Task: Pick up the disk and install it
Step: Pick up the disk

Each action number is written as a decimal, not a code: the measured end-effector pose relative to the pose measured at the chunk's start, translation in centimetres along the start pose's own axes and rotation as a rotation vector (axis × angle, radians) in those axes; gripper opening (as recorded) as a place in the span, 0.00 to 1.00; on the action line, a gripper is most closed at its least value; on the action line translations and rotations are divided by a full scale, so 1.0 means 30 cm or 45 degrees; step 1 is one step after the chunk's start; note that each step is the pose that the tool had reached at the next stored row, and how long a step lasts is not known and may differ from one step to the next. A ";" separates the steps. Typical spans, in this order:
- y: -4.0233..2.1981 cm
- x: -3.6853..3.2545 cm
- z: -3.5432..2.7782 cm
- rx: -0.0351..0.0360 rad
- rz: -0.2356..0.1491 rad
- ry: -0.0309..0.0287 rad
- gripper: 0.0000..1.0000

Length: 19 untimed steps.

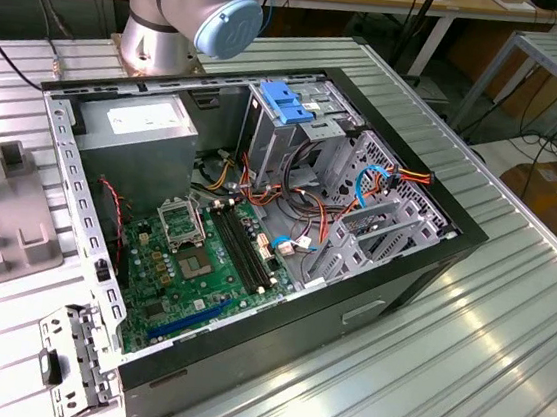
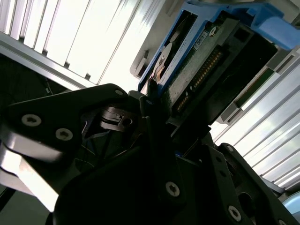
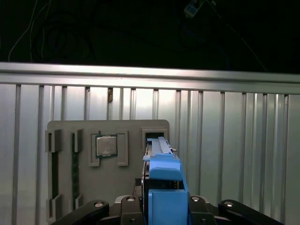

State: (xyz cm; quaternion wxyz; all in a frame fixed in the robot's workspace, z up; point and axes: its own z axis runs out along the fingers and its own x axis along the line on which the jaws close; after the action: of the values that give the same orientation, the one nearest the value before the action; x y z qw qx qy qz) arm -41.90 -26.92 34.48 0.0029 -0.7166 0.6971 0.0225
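My gripper (image 3: 164, 204) is shut on the disk (image 3: 163, 185), which stands on edge between the dark fingers (image 3: 129, 204). The disk's bright blue carrier faces the camera in the first wrist view. Its far end is at a slot of a grey parts holder (image 3: 65, 129); whether it touches the slot I cannot tell. In the second wrist view the disk (image 2: 199, 63) shows its green circuit board and connector row inside the blue frame, with my gripper (image 2: 157, 110) clamped on its near end.
An open computer case (image 1: 412, 274) lies on the ribbed metal table (image 1: 459, 390), with motherboard (image 1: 192, 259), grey power supply box (image 1: 136, 132), loose cables and a light-blue latch (image 1: 286, 102) on the drive cage. The arm's base (image 1: 175, 16) stands behind the case. The holder also carries a processor chip (image 3: 106, 145).
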 end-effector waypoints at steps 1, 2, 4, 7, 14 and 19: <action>0.000 0.000 -0.001 -0.0001 0.000 0.0000 0.36; 0.000 0.000 -0.002 -0.0001 0.000 0.0000 0.36; 0.000 0.000 -0.004 -0.0001 0.000 0.0000 0.36; 0.000 0.000 -0.010 -0.0001 0.000 0.0000 0.36; 0.001 -0.001 -0.027 -0.0001 0.000 0.0000 0.36; 0.001 -0.001 -0.036 0.0000 0.000 0.0000 0.36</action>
State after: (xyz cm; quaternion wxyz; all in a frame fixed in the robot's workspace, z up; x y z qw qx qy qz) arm -41.90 -26.92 35.55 0.0029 -0.7166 0.6971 0.0225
